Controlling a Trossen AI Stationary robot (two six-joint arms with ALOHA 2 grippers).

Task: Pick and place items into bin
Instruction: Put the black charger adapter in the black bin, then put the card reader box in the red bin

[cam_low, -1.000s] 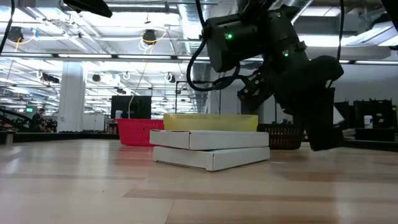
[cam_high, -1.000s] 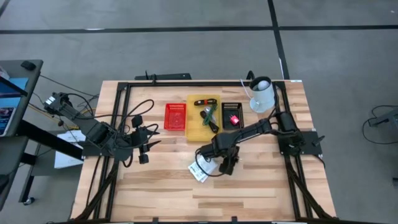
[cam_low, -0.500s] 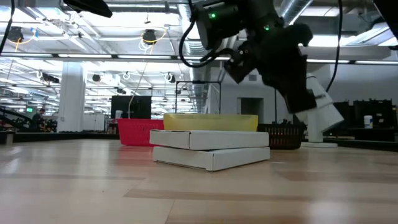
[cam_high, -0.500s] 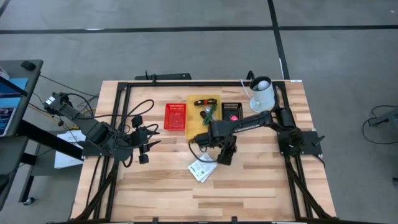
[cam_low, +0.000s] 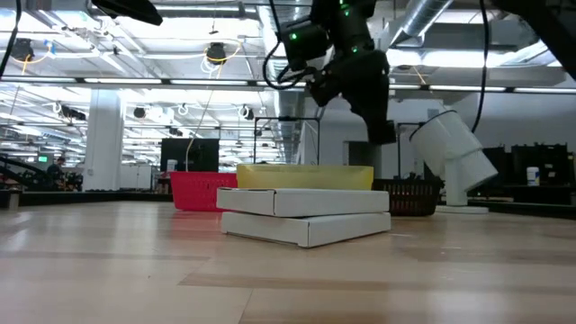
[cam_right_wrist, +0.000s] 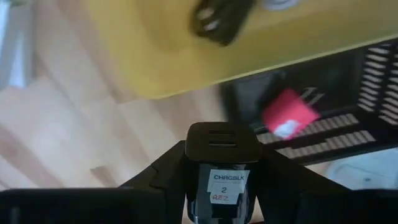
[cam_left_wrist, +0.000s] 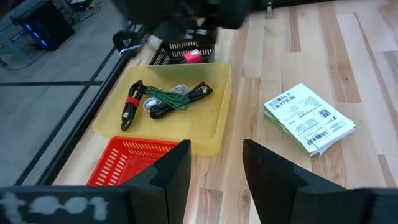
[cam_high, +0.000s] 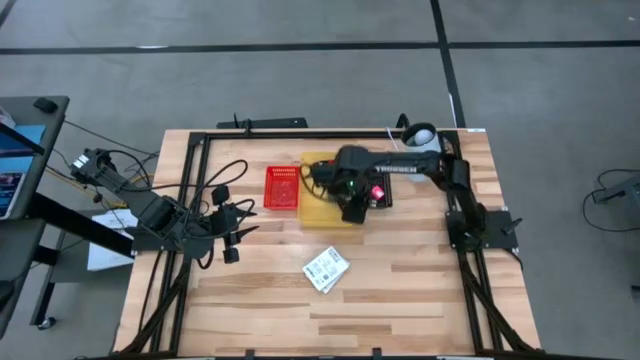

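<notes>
We start at the right gripper (cam_right_wrist: 217,180), whose fingers clasp a small black block (cam_right_wrist: 221,165) bearing a white label, high above the near edge of the yellow tray (cam_high: 325,205). The block looks rigid and light (a charger brick, we judge), so a squeeze across its flat sides should hold it without slip. Just beside the yellow tray on the far side from the red basket (cam_high: 282,187) sits the black basket (cam_right_wrist: 367,118) with a pink-red piece (cam_right_wrist: 289,114) in it. Inside the tray lie dark and green cables (cam_left_wrist: 163,99), limp things best taken at the bundled middle. Well toward the table's front lies the white printed packet (cam_high: 326,269), flat and probably slippery. The left gripper (cam_left_wrist: 214,168) waits with its fingers parted, empty, to the left of the red basket.
</notes>
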